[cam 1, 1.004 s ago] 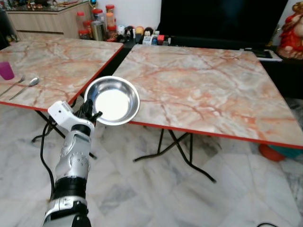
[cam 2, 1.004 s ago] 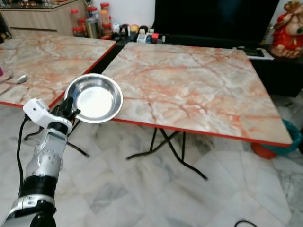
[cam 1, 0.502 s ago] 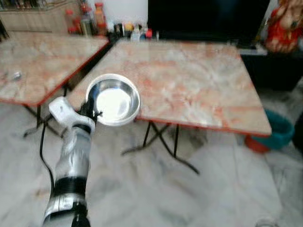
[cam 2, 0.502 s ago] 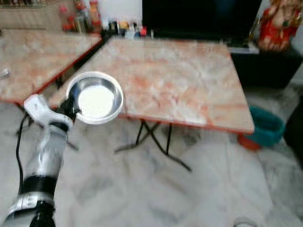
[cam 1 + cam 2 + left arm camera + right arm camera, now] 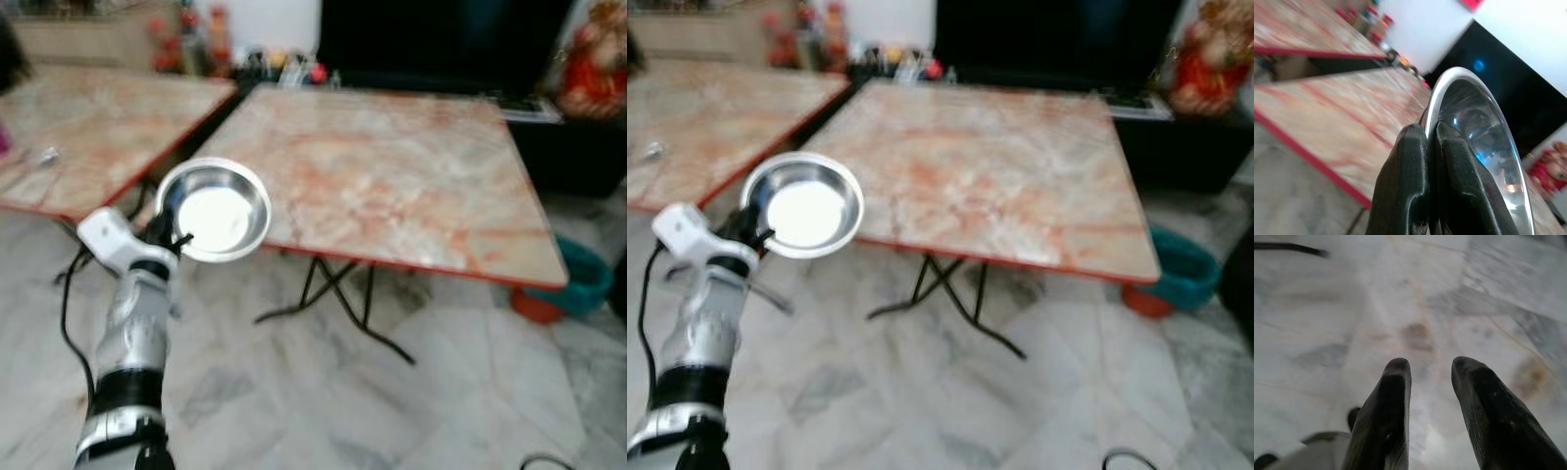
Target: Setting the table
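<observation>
Steel bowl (image 5: 215,210), carried in the air off the near left corner of the marble table (image 5: 392,176), hollow side turned up toward the head camera. It is gripped by its rim alone, so the underside stays clear for setting down. Left gripper (image 5: 1431,147): both black fingers pinched together on that rim, one on each face, the arm raised before the body. The table top ahead is bare, the likely destination. Right gripper (image 5: 1431,369): fingers parted, holding nothing, hanging over the tiled floor (image 5: 1498,293). A second table (image 5: 88,117) stands to the left.
</observation>
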